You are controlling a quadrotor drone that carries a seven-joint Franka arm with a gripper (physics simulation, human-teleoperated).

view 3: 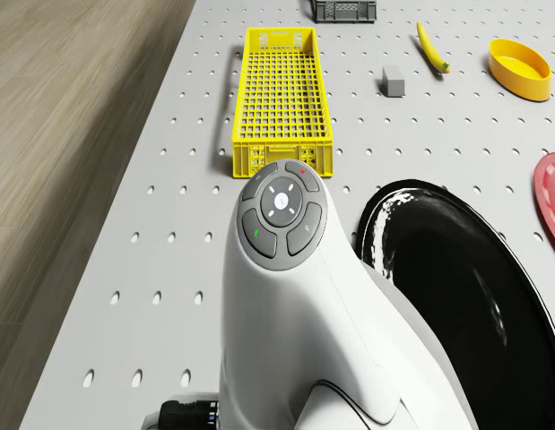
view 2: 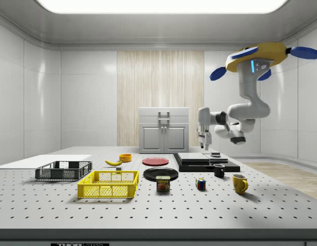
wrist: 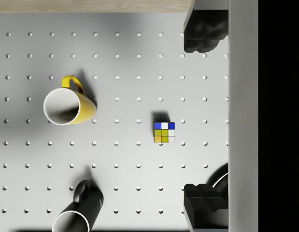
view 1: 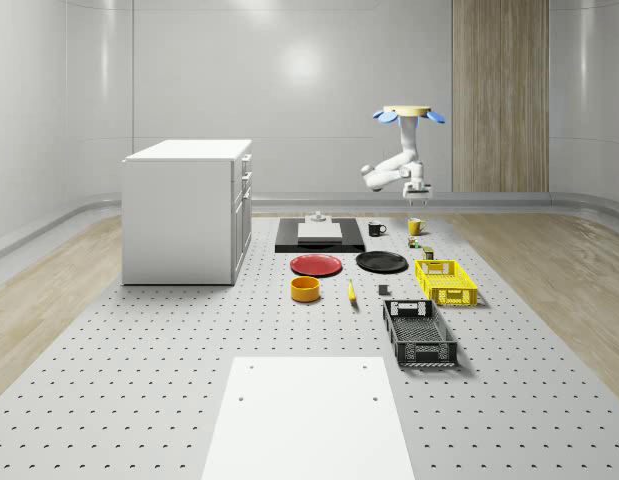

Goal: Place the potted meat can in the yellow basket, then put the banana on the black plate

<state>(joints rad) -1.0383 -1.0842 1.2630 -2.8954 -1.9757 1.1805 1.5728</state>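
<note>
I read this as the first step, the approach to the can, with nothing grasped yet. In the whole-scene view the drone point(view 1: 407, 112) hovers over the far end of the surface point(view 1: 189, 380), with the fingers point(view 1: 416, 192) hanging above the yellow mug point(view 1: 415, 226). The can point(view 1: 427, 253) stands free at about 11 o'clock of the yellow basket point(view 1: 446, 281), just beside it. The banana point(view 1: 351, 291) lies at 7 o'clock of the black plate point(view 1: 381, 262). In the side view the can point(view 2: 163, 183) stands at 3 o'clock of the yellow basket point(view 2: 109, 184), and the fingers point(view 2: 202, 142) are high at its 1 o'clock, well apart from it. The drone view gives me the yellow basket point(view 3: 281, 98) with nothing in it and the black plate point(view 3: 456, 296) bare, with the banana point(view 3: 430, 47) off beyond them. In the wrist view the fingers point(wrist: 202, 34) are spread wide with nothing between them, and a cube point(wrist: 164, 132) and the black mug point(wrist: 79, 212) lie below. Next, I judge, I must bring the arm over the can, descend and close on it before carrying it the short way to the basket. My count is one can, one banana, two baskets counting the black basket point(view 1: 418, 333), two plates counting the red plate point(view 1: 316, 265), two mugs, one cube, one bowl point(view 1: 305, 289) and one grey block point(view 3: 394, 82).
</note>
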